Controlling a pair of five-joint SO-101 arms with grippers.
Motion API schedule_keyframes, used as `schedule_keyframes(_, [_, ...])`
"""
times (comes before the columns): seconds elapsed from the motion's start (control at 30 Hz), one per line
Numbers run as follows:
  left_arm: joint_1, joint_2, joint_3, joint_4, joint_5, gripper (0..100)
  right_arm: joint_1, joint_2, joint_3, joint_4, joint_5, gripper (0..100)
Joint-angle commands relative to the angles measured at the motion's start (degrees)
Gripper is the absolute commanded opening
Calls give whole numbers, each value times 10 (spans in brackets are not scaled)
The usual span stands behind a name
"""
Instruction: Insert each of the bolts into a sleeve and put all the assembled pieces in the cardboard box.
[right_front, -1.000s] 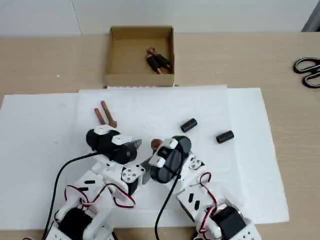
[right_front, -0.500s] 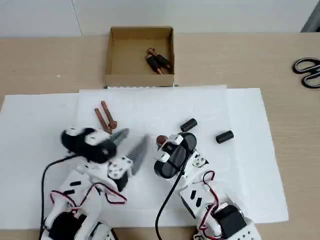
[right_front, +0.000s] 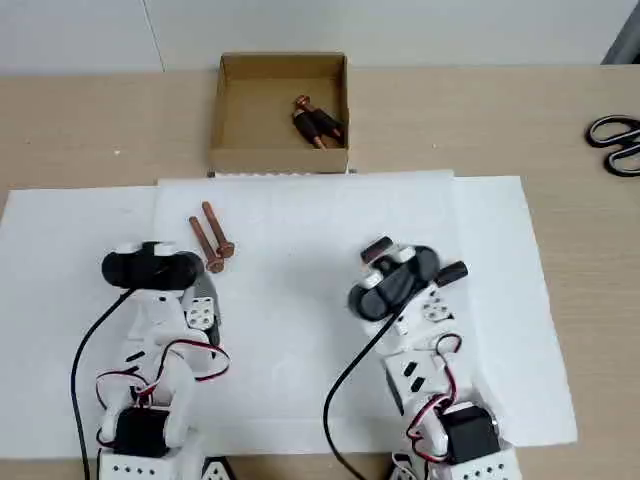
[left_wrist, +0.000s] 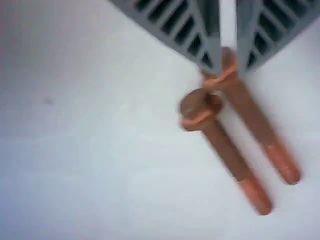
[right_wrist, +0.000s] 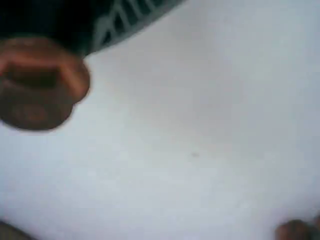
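Two loose copper bolts (right_front: 212, 238) lie side by side on the white sheet; in the left wrist view they are bolts (left_wrist: 225, 150) just under my left gripper (left_wrist: 228, 62). Its grey fingers (left_wrist: 200, 30) stand over one bolt head with only a thin slit between them and nothing held. My right gripper (right_front: 392, 275) is shut on a copper bolt (right_wrist: 40, 82), whose head shows close up with a dark part against it. Two black sleeves (right_front: 377, 248) (right_front: 450, 272) lie beside the right gripper. The cardboard box (right_front: 228, 100) holds two assembled pieces (right_front: 317, 122).
The white sheet (right_front: 300, 330) covers the near part of the wooden table. Scissors (right_front: 615, 143) lie at the far right edge. Both arm bases and their cables stand at the front edge.
My left gripper has pulled away from the right one, swung left to the loose bolts, and its fingers have come together. The right gripper carried its bolt right, next to the sleeves.
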Motion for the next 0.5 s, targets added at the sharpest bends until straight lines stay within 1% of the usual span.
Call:
schedule_keyframes(0.0, [-23,-4,25,-22,-4,6,55,-5,-4,-15,-47,3])
schedule_keyframes(0.23, [-24,-3,31,-19,-4,6,105,-4,25,-15,-127,3])
schedule_keyframes(0.4, [-24,-3,31,-19,-4,6,100,2,-36,-15,-185,2])
schedule_keyframes(0.47, [-23,-3,31,-19,-6,6,87,9,-66,-15,-193,2])
